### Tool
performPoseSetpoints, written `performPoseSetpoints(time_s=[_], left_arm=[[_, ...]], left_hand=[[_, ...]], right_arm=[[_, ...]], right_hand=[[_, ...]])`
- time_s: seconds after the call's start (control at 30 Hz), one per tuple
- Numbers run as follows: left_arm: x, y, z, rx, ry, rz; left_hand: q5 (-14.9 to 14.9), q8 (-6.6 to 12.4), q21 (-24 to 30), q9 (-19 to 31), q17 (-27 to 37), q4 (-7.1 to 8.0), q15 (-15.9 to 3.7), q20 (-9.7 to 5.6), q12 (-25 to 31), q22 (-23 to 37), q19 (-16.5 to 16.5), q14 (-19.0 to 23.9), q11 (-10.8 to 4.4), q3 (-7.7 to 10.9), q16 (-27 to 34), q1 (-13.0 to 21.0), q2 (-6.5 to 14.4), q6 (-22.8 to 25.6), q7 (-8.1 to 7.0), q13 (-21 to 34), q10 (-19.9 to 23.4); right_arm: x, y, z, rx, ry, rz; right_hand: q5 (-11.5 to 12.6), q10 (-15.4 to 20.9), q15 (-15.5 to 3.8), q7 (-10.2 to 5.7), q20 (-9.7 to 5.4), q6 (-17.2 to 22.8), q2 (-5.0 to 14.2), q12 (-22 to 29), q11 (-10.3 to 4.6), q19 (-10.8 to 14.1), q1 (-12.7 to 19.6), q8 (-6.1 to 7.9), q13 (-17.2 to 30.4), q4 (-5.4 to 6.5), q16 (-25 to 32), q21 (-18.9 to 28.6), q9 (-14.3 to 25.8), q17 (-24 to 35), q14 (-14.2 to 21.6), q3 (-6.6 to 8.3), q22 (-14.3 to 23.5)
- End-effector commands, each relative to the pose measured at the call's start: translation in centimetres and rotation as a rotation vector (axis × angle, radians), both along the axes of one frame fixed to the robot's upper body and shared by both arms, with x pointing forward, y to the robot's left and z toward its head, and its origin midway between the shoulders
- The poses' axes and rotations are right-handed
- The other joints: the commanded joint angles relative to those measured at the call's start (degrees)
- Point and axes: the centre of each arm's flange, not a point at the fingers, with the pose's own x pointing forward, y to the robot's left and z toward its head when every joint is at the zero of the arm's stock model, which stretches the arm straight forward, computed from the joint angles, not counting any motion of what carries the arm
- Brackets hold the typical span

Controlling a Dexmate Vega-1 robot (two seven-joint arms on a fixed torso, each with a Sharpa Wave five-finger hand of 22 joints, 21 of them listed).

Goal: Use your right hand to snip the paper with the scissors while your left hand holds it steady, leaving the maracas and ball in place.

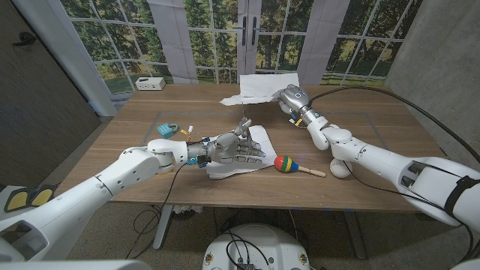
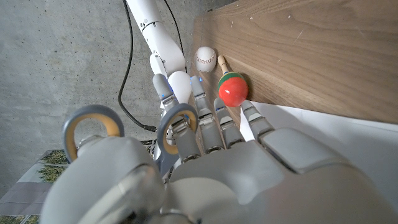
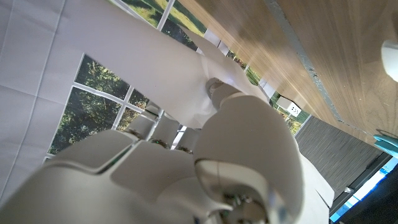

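Nearest the front edge lie one white ball (image 1: 341,167) and one maraca (image 1: 286,163) with a red, green and yellow head, both just right of one flat white paper sheet (image 1: 259,137). The left hand (image 1: 238,150) is held above that sheet with fingers extended, and the scissors (image 1: 244,125) stand upright at its thumb. Farther back, the right hand (image 1: 288,98) touches a second, crumpled white paper (image 1: 268,85); its grip cannot be judged.

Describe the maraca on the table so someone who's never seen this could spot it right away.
On the wooden table, look toward the near edge, just right of the left hand above the white paper. The maraca lies there: a red, green and yellow head on a wooden handle, unlike the plain white ball beyond it.
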Motion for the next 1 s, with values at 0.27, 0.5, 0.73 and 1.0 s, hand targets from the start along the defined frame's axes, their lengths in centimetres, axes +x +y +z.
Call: performPoseSetpoints(time_s=[0.27, 0.5, 0.73, 1.0], left_arm=[[0.24, -0.01, -0.05, -0.005, 0.007, -0.003], [0.29, 0.04, 0.01, 0.008, 0.002, 0.004], [0.42, -0.18, 0.04, 0.019, 0.002, -0.003], [0.44, -0.33, 0.21, 0.019, -0.002, -0.001]], left_hand=[[0.1, -0.04, 0.2, 0.3, 0.0, 0.32, -1.53, -0.22, 0.2, 0.1, -0.3, 0.6, -4.09, -0.03, 0.4, -0.3, 0.1, -0.5, 2.98, 0.1, 4.0], [0.1, -0.02, 0.2, 0.3, 0.0, 0.31, -1.49, -0.22, 0.2, 0.1, -0.3, 0.5, -4.07, -0.03, 0.3, -0.3, 0.1, -0.4, 3.07, 0.1, 4.0], [0.1, -0.13, 0.2, 0.3, 0.0, 0.30, -1.57, -0.17, 0.2, 0.1, -0.3, 0.5, -4.22, -0.03, 0.3, -0.4, 0.1, -0.5, 3.11, 0.1, 3.9], [0.0, -0.25, 0.2, 0.3, 0.0, 0.28, -1.49, -0.14, 0.2, 0.1, -0.4, 0.5, -4.20, -0.05, 0.4, -0.4, 0.0, -0.6, 3.14, 0.1, 4.0]], right_arm=[[-0.50, -0.11, -0.43, 0.007, -0.008, 0.028], [-0.49, -0.07, -0.72, 0.004, -0.008, 0.037], [-0.55, 0.13, -0.70, 0.003, -0.015, 0.049], [-0.57, 0.59, -0.84, -0.010, -0.021, 0.069]], right_hand=[[-0.2, 0.6, -7.53, 0.21, -5.75, 0.6, 0.10, -0.2, 0.22, -0.4, -0.5, -0.17, 0.2, -0.36, -0.5, 1.0, 0.2, 0.5, 0.8, -0.06, -0.1], [-0.2, 0.6, -7.53, 0.22, -5.78, 0.7, 0.10, -0.3, 0.21, -0.6, -0.6, -0.31, 0.4, -0.39, -0.7, 1.5, 0.2, 0.7, 0.9, -0.03, -0.2], [-0.2, 0.7, -7.53, 0.21, -5.90, 0.8, 0.09, -0.4, 0.20, -0.8, -0.6, -0.43, 0.5, -0.41, -1.0, 1.9, 0.3, 0.9, 1.0, -0.01, -0.3], [-0.3, 0.7, -7.53, 0.22, -6.00, 0.9, 0.07, -0.7, 0.19, -1.1, -0.7, -0.59, 0.6, -0.47, -1.3, 2.5, 0.3, 1.1, 1.0, 0.02, -0.4]])
